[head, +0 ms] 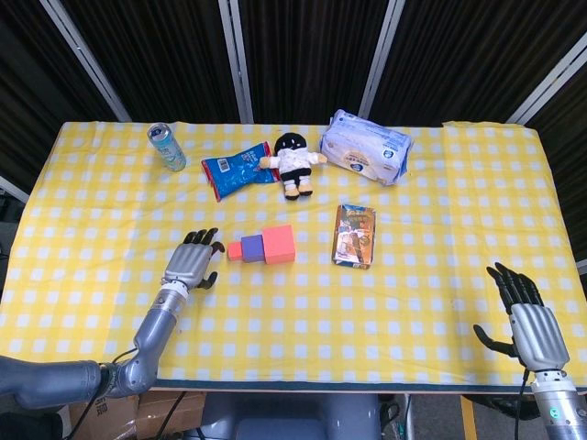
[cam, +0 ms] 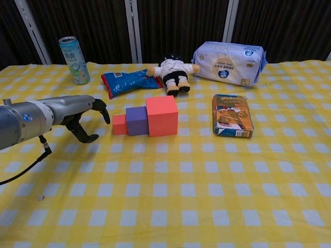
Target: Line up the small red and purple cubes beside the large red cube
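Right hand (head: 534, 323) absent from chest view, wrist cut off

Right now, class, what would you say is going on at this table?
A two-armed robot is arranging foam cubes. The small red cube, purple cube and large red cube already sit touching in a row. The left hand hovers just left of the row, fingers apart, holding nothing. The right hand rests open near the table's front right corner, far from the cubes.
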Action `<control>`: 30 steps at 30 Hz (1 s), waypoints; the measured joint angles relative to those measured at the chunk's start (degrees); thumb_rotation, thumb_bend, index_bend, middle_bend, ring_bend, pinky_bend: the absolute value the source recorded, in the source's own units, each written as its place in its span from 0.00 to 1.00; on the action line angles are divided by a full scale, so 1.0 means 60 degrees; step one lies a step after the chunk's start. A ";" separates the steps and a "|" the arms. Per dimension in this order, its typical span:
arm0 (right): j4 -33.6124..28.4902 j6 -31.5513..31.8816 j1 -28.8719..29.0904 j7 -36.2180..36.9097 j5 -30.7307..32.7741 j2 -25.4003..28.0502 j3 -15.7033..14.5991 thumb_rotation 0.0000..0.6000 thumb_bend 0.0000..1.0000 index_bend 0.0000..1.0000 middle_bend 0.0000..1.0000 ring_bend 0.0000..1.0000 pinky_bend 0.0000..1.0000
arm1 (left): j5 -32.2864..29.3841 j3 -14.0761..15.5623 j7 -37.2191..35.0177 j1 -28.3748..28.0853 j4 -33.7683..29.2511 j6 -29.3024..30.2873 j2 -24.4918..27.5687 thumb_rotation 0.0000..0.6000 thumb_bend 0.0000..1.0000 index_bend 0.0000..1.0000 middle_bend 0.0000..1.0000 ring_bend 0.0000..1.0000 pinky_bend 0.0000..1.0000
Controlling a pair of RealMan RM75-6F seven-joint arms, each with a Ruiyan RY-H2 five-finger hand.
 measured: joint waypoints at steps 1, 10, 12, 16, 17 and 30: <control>0.0001 0.0000 0.0001 0.0003 -0.0003 0.0001 0.0001 1.00 0.34 0.00 0.00 0.00 0.00 | -0.0030 -0.0022 0.0016 -0.0028 0.0044 -0.0006 -0.0043 1.00 0.47 0.25 0.00 0.00 0.00; -0.0004 0.0000 0.0003 0.0008 -0.0027 0.0012 -0.0009 1.00 0.34 0.00 0.00 0.00 0.00 | -0.0193 -0.0041 0.0113 -0.0124 0.0246 -0.0027 -0.0342 1.00 0.47 0.25 0.00 0.00 0.00; 0.0000 0.0004 0.0001 0.0007 -0.0032 0.0007 -0.0012 1.00 0.34 0.00 0.00 0.00 0.00 | -0.0160 -0.0049 0.0115 -0.0134 0.0249 -0.0011 -0.0360 1.00 0.47 0.25 0.00 0.00 0.00; -0.0002 0.0000 0.0001 -0.0003 -0.0027 0.0006 -0.0014 1.00 0.34 0.00 0.00 0.00 0.00 | -0.0113 -0.0083 0.0102 -0.0155 0.0272 0.0010 -0.0405 1.00 0.47 0.25 0.00 0.00 0.00; -0.0007 0.0002 0.0001 -0.0001 -0.0019 0.0007 -0.0009 1.00 0.34 0.00 0.00 0.00 0.00 | -0.0101 -0.0090 0.0098 -0.0158 0.0275 0.0014 -0.0413 1.00 0.47 0.25 0.00 0.00 0.00; 0.0000 0.0004 -0.0002 0.0020 -0.0018 0.0023 -0.0008 1.00 0.34 0.00 0.00 0.00 0.00 | -0.0189 0.0052 0.0203 -0.0095 0.0113 0.0020 -0.0278 1.00 0.47 0.25 0.00 0.00 0.00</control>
